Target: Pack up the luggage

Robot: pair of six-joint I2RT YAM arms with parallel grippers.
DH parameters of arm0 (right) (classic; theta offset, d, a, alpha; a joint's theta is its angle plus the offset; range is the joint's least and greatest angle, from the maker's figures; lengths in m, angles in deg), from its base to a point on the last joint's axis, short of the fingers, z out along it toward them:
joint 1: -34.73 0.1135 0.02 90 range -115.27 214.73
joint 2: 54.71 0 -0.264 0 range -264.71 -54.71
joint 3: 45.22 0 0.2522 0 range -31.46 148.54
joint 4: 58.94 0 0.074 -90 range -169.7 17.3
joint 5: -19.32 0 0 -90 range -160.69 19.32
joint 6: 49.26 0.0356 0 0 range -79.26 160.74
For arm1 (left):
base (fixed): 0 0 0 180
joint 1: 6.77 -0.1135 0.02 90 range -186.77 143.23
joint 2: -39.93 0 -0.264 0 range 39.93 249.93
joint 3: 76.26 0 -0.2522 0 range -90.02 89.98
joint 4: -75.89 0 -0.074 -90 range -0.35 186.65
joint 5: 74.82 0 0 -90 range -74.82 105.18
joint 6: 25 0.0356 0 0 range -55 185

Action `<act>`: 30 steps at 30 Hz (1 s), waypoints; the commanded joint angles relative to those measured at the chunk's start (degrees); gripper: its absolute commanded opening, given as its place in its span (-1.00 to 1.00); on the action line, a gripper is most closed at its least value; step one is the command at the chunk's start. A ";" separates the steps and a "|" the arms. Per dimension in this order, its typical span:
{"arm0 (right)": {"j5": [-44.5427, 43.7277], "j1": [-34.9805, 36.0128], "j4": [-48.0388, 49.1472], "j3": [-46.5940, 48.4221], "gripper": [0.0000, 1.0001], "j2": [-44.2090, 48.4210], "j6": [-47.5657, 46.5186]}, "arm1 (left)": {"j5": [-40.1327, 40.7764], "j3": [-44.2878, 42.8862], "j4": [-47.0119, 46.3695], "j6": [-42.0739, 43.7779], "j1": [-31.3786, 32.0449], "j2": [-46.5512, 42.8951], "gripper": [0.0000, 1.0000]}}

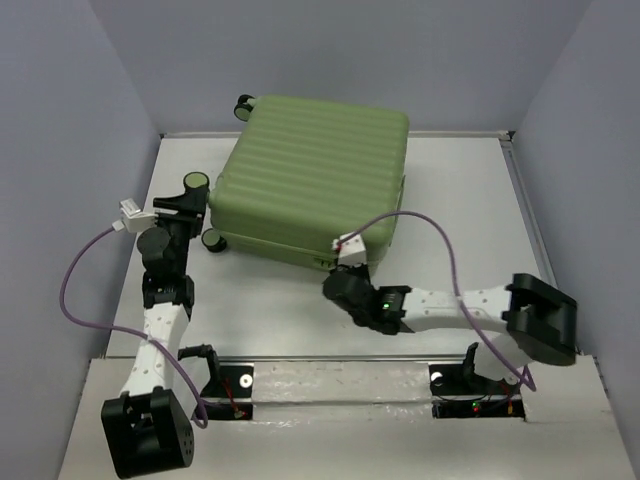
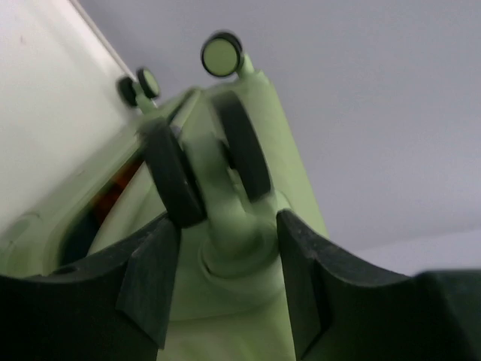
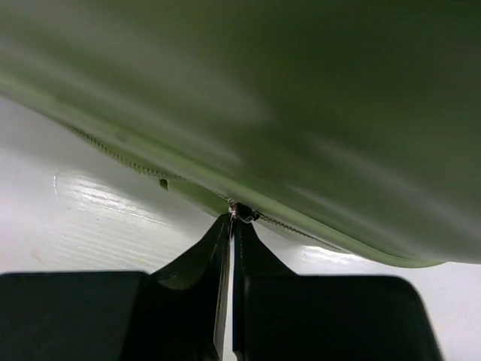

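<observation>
The luggage (image 1: 310, 170), a light green ribbed suitcase, lies flat at the back of the white table with its lid down. Its black wheels (image 1: 195, 181) point left. My left gripper (image 1: 192, 198) is at that wheel end. In the left wrist view it (image 2: 225, 226) stands open, with a double caster wheel (image 2: 240, 143) and its green stem between the fingers (image 2: 150, 278). A dark slit in the seam (image 2: 105, 195) shows something orange inside. My right gripper (image 1: 343, 266) is at the suitcase's front edge, shut (image 3: 233, 218) on the metal zipper pull (image 3: 239, 211).
Grey-violet walls (image 1: 80, 150) close in the table on the left, back and right. Purple cables (image 1: 440, 235) loop over both arms. The zipper track (image 3: 113, 154) runs along the suitcase's lower seam just above the table (image 3: 90, 218).
</observation>
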State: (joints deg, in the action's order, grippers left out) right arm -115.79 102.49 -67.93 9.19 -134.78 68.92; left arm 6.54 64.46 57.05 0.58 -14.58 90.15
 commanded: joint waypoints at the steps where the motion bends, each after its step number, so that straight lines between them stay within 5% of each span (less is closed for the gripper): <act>1: 8.79 9.58 1.81 17.36 -0.86 -14.41 0.37 | -16.58 2.92 1.21 7.03 6.23 -7.40 -0.88; 6: 9.15 5.19 6.91 9.12 -0.86 -7.57 2.75 | -17.02 8.02 2.63 7.29 7.55 -12.06 -0.88; 11: 13.98 -4.37 11.04 -4.66 -0.86 10.53 3.64 | -15.96 11.98 4.65 8.52 11.24 -15.94 -0.88; 16: 14.25 -5.45 8.94 -9.09 -0.86 22.05 1.79 | -14.91 11.11 5.09 9.75 13.52 -16.03 -0.89; 22: 19.97 -3.28 9.89 -11.81 -0.86 20.14 6.09 | -10.08 6.37 8.16 13.70 18.01 -16.02 -0.88; 25: 17.52 -0.54 9.30 -10.68 -0.86 15.93 7.41 | -3.07 -1.07 18.92 20.81 18.01 -17.26 -0.86; 26: 17.24 -0.01 9.11 -10.76 -0.86 15.56 8.63 | -0.78 -4.33 22.98 23.35 17.92 -16.47 -0.73; 28: 17.07 0.00 9.20 -11.20 -0.86 16.17 9.34 | 5.10 -13.27 32.02 29.34 16.78 -12.19 0.05; 29: 16.89 0.00 9.20 -11.90 -0.86 16.79 9.34 | 5.39 -15.77 33.99 30.57 15.73 -10.42 0.62; 30: 16.71 0.00 9.20 -12.16 -0.86 17.31 9.34 | 3.48 -17.53 35.48 31.28 11.98 -8.66 0.74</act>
State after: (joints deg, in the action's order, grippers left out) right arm -99.35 101.09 -60.63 -2.38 -119.07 75.76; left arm 4.22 57.99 83.02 22.30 2.68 77.06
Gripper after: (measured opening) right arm 0.075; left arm 0.707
